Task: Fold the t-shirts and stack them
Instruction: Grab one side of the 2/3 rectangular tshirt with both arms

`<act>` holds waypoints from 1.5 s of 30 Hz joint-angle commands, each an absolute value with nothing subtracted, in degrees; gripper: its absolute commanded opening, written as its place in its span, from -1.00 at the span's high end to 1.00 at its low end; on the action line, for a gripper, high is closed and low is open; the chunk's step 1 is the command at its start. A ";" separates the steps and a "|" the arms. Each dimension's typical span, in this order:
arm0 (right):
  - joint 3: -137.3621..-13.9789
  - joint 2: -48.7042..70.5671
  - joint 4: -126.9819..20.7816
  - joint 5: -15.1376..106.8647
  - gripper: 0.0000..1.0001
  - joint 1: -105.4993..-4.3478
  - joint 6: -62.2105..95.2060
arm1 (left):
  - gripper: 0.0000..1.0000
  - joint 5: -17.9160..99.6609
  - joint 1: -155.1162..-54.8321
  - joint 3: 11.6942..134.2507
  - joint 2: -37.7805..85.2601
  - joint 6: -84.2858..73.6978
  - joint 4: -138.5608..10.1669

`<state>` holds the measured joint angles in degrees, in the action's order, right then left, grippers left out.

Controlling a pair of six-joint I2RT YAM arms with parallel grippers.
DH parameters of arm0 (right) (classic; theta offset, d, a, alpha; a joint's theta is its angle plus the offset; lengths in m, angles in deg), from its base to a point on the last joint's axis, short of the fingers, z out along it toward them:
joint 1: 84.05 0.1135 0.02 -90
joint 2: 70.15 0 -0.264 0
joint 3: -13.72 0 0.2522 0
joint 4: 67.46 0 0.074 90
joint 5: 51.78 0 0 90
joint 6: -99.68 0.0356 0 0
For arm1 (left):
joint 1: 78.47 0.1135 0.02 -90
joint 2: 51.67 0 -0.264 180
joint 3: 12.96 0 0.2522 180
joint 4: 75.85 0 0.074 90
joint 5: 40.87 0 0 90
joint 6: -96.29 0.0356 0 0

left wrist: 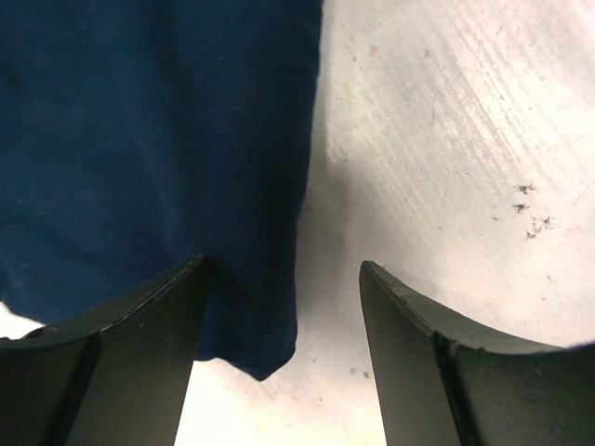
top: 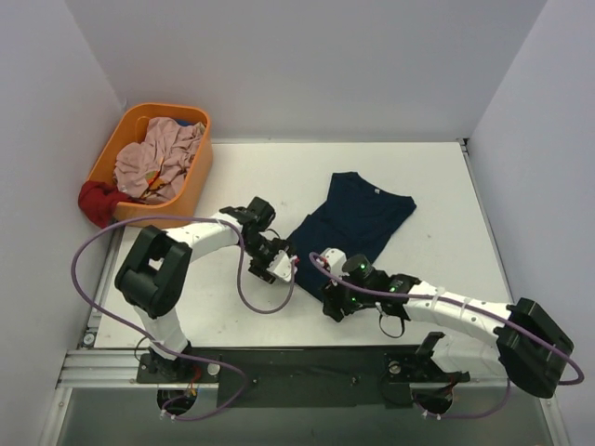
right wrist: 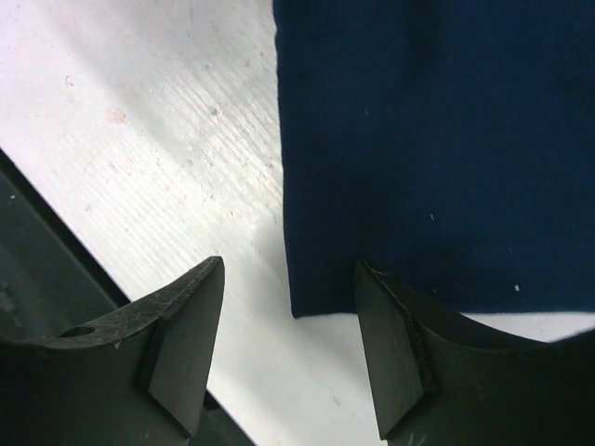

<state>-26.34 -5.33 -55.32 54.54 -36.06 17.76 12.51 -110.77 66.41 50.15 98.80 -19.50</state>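
Note:
A navy t-shirt (top: 358,218) lies partly folded on the white table, collar toward the back. My left gripper (top: 282,267) is open at its near left corner; in the left wrist view that corner (left wrist: 265,358) lies between the fingers (left wrist: 149,325). My right gripper (top: 333,302) is open at the near hem; in the right wrist view a hem corner (right wrist: 311,302) lies between the fingers (right wrist: 386,353). Neither holds the cloth.
An orange basket (top: 195,190) at the back left holds pink and patterned shirts (top: 158,160); a red garment (top: 96,200) hangs over its near left edge. White walls stand on three sides. The table's near edge (right wrist: 56,223) is close to my right gripper.

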 commanded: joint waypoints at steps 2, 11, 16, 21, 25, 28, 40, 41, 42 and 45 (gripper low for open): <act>-29.91 -0.72 -58.97 44.12 -0.08 -30.53 12.59 | -0.44 18.80 -111.08 60.31 50.29 99.45 -32.81; -36.24 -0.10 -51.96 35.15 -0.09 -19.47 0.67 | 0.88 20.75 -110.73 60.04 48.79 98.57 -24.42; -39.24 1.91 -42.55 34.97 -0.10 -16.38 -5.25 | 0.97 17.94 -110.55 59.87 45.46 95.32 -14.73; -40.19 7.36 -39.20 32.42 -0.09 -11.11 -8.15 | 0.97 14.16 -110.55 60.13 43.69 89.62 -13.58; -43.45 10.88 -39.19 33.56 -0.08 -8.65 -10.09 | 0.97 13.45 -110.64 61.53 43.61 87.59 -13.40; -43.20 13.16 -39.54 33.66 -0.08 -8.29 -8.34 | 0.97 13.89 -110.64 61.80 43.52 87.93 -13.05; -47.56 11.51 -29.45 34.25 1.00 -9.17 -0.70 | 1.00 13.01 -110.29 65.05 40.98 85.22 2.65; -48.54 10.11 -26.57 35.49 1.00 -8.91 0.88 | 1.00 12.92 -110.29 65.75 40.01 84.78 3.99; -50.64 9.40 -25.15 37.59 1.00 -8.38 1.94 | 1.00 13.01 -110.29 66.45 39.39 83.81 7.31; -55.22 5.45 -18.65 43.39 1.00 -7.15 5.71 | 1.00 12.75 -110.29 68.30 35.63 82.40 14.71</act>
<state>-48.61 11.61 -30.34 35.96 -8.72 -0.58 15.42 -110.62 64.31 41.56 85.18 -0.16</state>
